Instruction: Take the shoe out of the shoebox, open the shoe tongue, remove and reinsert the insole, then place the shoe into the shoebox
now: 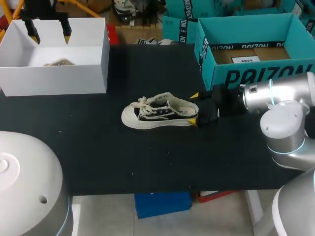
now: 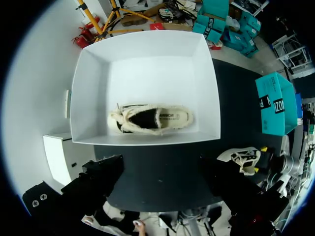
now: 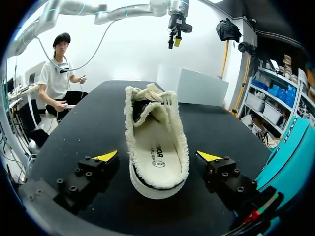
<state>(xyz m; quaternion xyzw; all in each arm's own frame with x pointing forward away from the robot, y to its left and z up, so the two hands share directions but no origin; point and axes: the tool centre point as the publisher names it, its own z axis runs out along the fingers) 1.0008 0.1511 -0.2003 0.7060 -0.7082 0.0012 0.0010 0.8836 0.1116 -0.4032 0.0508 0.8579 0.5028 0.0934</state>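
1. The right gripper (image 1: 193, 107) (image 3: 157, 156) is spread wide. One yellow tip sits on each side of the heel of the shoe (image 1: 157, 114) (image 3: 157, 147), with a gap on both sides, so it pinches nothing. The left gripper (image 1: 50, 29) (image 2: 160, 164) is also spread and empty, and hangs above the shoebox (image 1: 54, 78) (image 2: 147, 54).
2. One black tabletop (image 1: 147, 162) carries everything.
3. There are two arms. The right arm (image 1: 275, 93) lies low and level, coming in from the right with its fingers pointing along the tabletop at the shoe's heel. The left arm (image 3: 123, 14) arches high overhead with its gripper pointing straight down.
4. One open teal box (image 1: 219, 73) stands at the far right.
5. One white shoebox, lidless, stands at the far left, well apart from the shoe.
6. There are two matching low sneakers, with cream frayed edging, black sides, pale laces and a white sole.
   - The shoe lies mid-tabletop with its toe toward the shoebox. Its cream insole is in view.
   - The second shoe (image 1: 59, 62) (image 2: 150, 119) lies inside the shoebox against the near wall.
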